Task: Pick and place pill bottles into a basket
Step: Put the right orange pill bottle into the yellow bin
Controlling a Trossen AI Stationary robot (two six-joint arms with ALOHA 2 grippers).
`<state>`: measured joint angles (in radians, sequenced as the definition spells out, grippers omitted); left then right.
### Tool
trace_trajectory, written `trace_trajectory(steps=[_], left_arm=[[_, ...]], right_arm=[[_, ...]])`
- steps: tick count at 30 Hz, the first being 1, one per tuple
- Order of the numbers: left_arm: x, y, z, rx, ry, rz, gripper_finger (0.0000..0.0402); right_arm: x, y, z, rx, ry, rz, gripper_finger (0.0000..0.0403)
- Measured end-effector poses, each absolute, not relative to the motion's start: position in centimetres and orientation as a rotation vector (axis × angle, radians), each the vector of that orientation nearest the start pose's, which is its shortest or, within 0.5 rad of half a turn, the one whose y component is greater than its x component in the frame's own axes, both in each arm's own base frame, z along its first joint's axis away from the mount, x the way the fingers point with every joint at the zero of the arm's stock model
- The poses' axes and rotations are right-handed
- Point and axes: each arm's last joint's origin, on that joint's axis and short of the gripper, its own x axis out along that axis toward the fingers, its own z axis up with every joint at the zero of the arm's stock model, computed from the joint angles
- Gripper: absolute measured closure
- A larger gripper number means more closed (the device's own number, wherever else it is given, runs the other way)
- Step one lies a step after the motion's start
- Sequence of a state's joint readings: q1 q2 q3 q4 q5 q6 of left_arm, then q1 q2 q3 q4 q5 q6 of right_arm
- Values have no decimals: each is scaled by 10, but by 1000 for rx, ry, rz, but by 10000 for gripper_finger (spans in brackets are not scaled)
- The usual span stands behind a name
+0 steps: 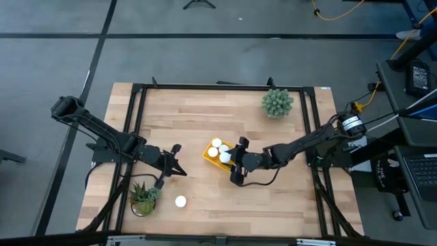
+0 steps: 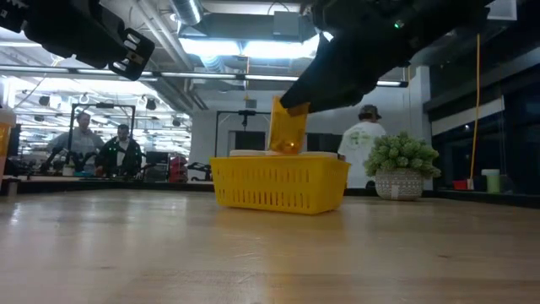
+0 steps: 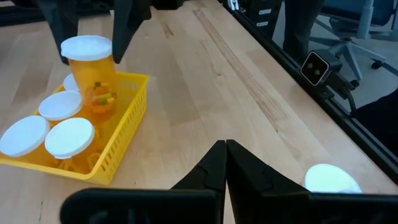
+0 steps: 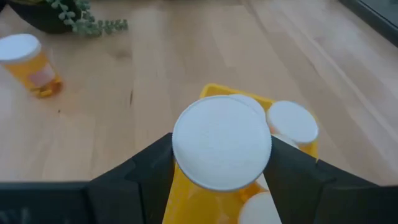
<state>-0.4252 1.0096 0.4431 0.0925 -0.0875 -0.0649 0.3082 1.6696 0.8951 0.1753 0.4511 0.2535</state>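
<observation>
Right gripper [image 1: 234, 164] positioned over the near edge of the basket [image 1: 208, 155], fingers closed around one pill bottle [image 3: 93, 71], held upright (white cap up, orange body) just above the bottles already inside. Held bottle's cap fills the middle of the right wrist view [image 4: 221, 142], between the two dark fingers. Four capped bottles [image 3: 45, 126] standing inside the yellow basket, packed close together. One further bottle [image 1: 180, 201] standing alone on the table [image 1: 225, 191], near the small potted plant [image 1: 143, 197] at the left front. Left gripper [image 1: 179, 171] hovering beside that plant, fingers pressed fully together, nothing held. Second plant [image 1: 276, 102] at the far right. No legible label or writing on any bottle.
</observation>
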Motion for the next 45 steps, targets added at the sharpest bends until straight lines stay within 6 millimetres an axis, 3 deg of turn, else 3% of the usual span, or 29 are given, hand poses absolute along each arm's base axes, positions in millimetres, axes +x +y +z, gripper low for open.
trace_trajectory(steps=[12,45], left_arm=[[187,-82,201,60,479,-315,397],[186,-81,200,101,487,-317,395]], right_arm=[[335,87,168,27,573,-201,179],[349,75,152,50,615,-204,179]])
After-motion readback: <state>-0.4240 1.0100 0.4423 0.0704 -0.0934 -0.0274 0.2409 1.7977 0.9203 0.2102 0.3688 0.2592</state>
